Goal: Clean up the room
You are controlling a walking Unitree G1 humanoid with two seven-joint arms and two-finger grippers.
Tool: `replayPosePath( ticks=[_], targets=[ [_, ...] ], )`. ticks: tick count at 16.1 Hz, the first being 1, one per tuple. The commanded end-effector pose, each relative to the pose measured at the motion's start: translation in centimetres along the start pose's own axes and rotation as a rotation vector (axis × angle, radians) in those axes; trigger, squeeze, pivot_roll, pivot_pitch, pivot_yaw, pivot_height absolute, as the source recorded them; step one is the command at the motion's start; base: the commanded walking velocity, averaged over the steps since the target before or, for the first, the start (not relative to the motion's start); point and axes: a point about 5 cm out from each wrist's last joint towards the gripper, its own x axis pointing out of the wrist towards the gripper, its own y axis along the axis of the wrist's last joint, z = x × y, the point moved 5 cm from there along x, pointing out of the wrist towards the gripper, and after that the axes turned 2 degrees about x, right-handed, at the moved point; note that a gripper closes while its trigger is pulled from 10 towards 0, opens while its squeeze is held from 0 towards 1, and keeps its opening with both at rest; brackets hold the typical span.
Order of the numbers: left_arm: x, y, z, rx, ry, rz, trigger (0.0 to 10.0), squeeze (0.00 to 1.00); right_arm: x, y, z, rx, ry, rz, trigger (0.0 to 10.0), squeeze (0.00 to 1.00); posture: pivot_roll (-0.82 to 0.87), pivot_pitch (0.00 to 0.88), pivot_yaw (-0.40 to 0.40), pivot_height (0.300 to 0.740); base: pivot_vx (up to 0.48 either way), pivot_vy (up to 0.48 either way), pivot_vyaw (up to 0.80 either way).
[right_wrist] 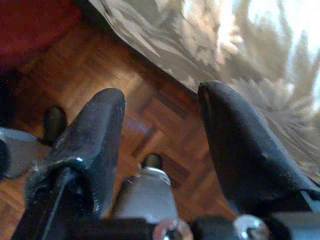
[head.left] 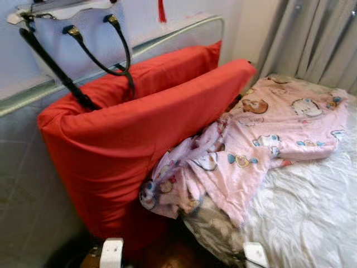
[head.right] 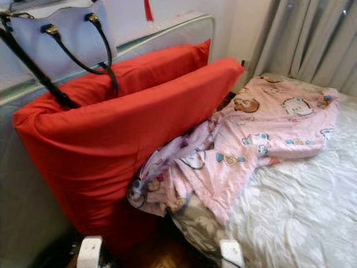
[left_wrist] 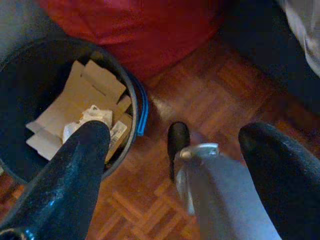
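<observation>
Both arms hang low by the floor. Left gripper (left_wrist: 170, 175) has its two black fingers spread wide and holds nothing; it hangs above a dark round bin (left_wrist: 131, 95) with cardboard and paper inside. Right gripper (right_wrist: 160, 145) is spread too, empty, over the wood floor (right_wrist: 100, 65) next to the bed.

A big red cushion (head.left: 139, 139) leans up, smooth and puffy, with a pale bag (head.left: 72, 39) on top. A soft pink blanket (head.left: 251, 139) lies crumpled, half off the fluffy white bed cover (head.left: 312, 212). A pull on the blanket could make it slide down, or knock the cushion and tip the bag.
</observation>
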Motion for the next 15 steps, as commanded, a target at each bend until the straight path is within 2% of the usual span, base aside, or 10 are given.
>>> replayPosePath(
  ticks=[1, 3, 8, 11, 13, 15],
  targets=[
    [-0.2, -1.3, -0.7, -0.003, 0.017, -0.040, 10.0, 0.00, 0.3, 1.4, -0.3, 0.001, 0.009, 0.035, 10.0, 0.00, 0.00, 0.000, -0.037, 0.740, 0.000, 0.000, 0.80],
    [-0.2, -1.3, -0.8, -0.002, 0.019, -0.040, 10.0, 0.00, 0.3, 1.4, -0.2, 0.011, 0.014, 0.035, 10.0, 0.00, 0.00, 0.000, -0.036, 0.740, 0.000, 0.000, 0.65],
    [-0.2, -1.3, -0.8, 0.000, 0.019, -0.039, 10.0, 0.00, 0.3, 1.3, -0.1, 0.036, -0.006, 0.035, 10.0, 0.00, 0.01, 0.000, -0.035, 0.740, 0.000, 0.000, 0.00],
    [-0.2, -1.3, -0.8, 0.004, 0.016, -0.041, 10.0, 0.00, 0.4, 1.5, -0.8, 0.038, -0.007, 0.041, 10.0, 0.00, 0.00, 0.000, -0.029, 0.740, 0.000, 0.000, 0.00],
    [-0.2, -1.3, -0.8, 0.015, 0.014, -0.041, 10.0, 0.00, 0.3, 1.5, -0.3, 0.055, -0.038, 0.043, 10.0, 0.00, 0.00, 0.000, -0.028, 0.740, 0.000, 0.000, 0.00],
    [-0.2, -1.2, -0.8, 0.013, 0.018, -0.034, 10.0, 0.00, 0.2, 1.4, 1.2, 0.086, -0.058, 0.034, 10.0, 0.00, 0.00, 0.000, -0.028, 0.740, 0.000, 0.000, -0.38]
  ],
)
